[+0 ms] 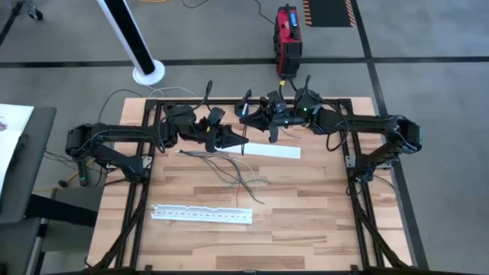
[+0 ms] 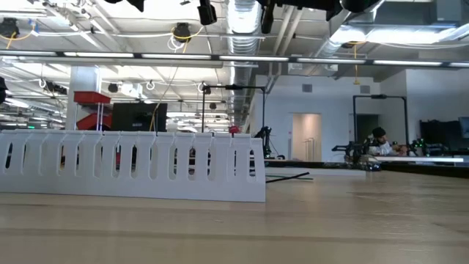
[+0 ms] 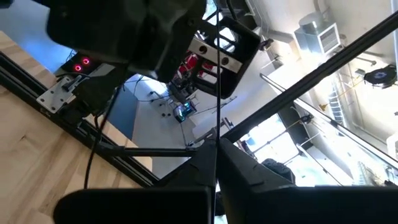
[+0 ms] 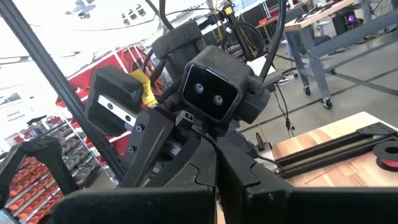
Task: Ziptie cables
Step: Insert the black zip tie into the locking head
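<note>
Several loose cables [image 1: 233,174] on table [image 1: 306,214], both tools raised, the left one holding a thin black zip tie

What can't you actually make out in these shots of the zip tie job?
- The cables: in the high view, too thin to count or to see any tie on them.
- In the low view, the near white strip hides most of the table behind it; both arms are cut off by the top edge.
- Left gripper and right gripper: fingers look closed, but any item held in the right one is too small to identify.
</note>
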`<action>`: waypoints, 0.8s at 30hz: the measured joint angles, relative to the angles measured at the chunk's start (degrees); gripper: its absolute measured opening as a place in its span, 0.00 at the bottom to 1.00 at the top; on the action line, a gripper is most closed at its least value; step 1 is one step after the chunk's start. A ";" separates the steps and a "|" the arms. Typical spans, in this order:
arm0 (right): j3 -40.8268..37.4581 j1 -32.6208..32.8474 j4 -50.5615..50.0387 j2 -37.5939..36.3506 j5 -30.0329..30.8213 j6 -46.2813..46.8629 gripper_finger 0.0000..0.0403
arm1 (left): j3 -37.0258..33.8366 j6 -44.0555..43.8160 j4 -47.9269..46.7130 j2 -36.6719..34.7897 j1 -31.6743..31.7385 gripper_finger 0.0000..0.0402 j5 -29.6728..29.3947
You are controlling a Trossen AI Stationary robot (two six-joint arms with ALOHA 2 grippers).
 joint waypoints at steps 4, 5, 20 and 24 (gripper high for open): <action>0.00 0.18 0.01 0.00 0.00 -0.11 0.00 | 0.00 -0.19 0.03 0.00 0.06 0.00 -0.04; 0.00 0.18 0.02 0.00 -0.02 -0.11 0.00 | 0.00 -0.19 0.00 0.00 0.06 0.00 -0.19; 0.00 0.55 0.05 0.00 -0.28 -1.16 0.00 | 0.00 -0.67 -0.24 0.00 0.12 0.00 -0.98; 0.00 0.85 0.06 0.00 -0.31 -1.56 0.00 | 0.00 -0.76 -0.28 0.00 0.14 0.00 -0.99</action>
